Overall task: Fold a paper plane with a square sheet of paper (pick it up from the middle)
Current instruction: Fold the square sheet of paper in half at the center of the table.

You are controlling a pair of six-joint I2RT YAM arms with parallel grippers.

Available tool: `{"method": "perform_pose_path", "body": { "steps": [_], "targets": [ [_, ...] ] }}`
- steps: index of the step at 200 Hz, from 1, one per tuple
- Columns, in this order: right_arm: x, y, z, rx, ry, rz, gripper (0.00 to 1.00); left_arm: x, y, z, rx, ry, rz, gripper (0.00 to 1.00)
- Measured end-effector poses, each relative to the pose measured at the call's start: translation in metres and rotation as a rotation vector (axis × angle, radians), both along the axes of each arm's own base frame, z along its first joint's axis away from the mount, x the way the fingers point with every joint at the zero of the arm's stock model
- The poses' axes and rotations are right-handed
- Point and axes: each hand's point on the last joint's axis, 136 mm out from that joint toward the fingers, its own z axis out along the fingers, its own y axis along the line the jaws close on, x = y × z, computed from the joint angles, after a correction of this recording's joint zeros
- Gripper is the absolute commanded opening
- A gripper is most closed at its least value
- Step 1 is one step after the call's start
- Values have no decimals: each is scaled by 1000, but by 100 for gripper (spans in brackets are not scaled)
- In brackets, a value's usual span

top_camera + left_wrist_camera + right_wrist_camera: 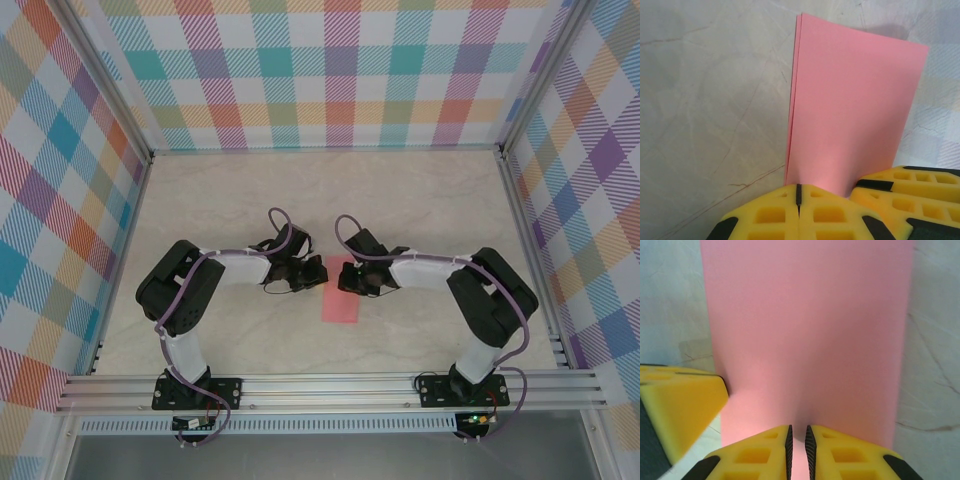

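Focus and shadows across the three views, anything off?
Top external: even light, sharp. Left wrist: folded pink sheet crisp, soft shadow on the table past its far corner. Right wrist: sheet soft, darkened just ahead of the right tool.

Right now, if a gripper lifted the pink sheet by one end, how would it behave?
Probably floppy: the pink sheet looks thin, so its free end would likely droop. The two layers showing along its edge may stiffen it, but could splay. Pushed, it might slide on the smooth table.

Salmon-pink paper, folded in half
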Motion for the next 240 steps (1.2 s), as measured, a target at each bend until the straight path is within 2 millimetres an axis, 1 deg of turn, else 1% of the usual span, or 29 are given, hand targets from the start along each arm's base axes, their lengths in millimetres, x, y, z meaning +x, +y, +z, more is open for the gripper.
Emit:
{"method": "perform_pose_path", "body": {
  "steps": [33, 54, 70, 82, 96, 116, 135, 149, 167, 194, 240],
  "targets": [
    [-4, -12, -1, 32, -23, -9, 18, 0, 0, 0, 0, 0, 0, 0],
    [-5, -14, -1, 47, -28, -13, 17, 0, 0, 0, 0, 0, 0, 0],
    [-6, -17, 1, 42, -30, -13, 16, 0, 0, 0, 0, 0, 0, 0],
    [-8, -23, 3, 21, -29, -16, 15, 0, 0, 0, 0, 0, 0, 0],
    [-8, -27, 10, 14, -43, -12, 14, 0, 0, 0, 0, 0, 0, 0],
    [-5, -22, 21, 34, -68, 7, 12, 0, 0, 0, 0, 0, 0, 0],
    [5, -8, 26, 68, -75, 29, 10, 0, 0, 0, 0, 1, 0, 0],
    [13, 1, 24, 89, -78, 41, 9, 0, 0, 0, 0, 1, 0, 0],
    [18, 9, 15, 103, -68, 53, 8, 0, 0, 0, 0, 1, 0, 0],
    [20, 9, 2, 115, -51, 50, 6, 0, 0, 0, 2, 2, 0, 0],
    [20, 3, -1, 207, -84, 33, 6, 0, 0, -1, 2, 3, 0, 0]
  ]
}}
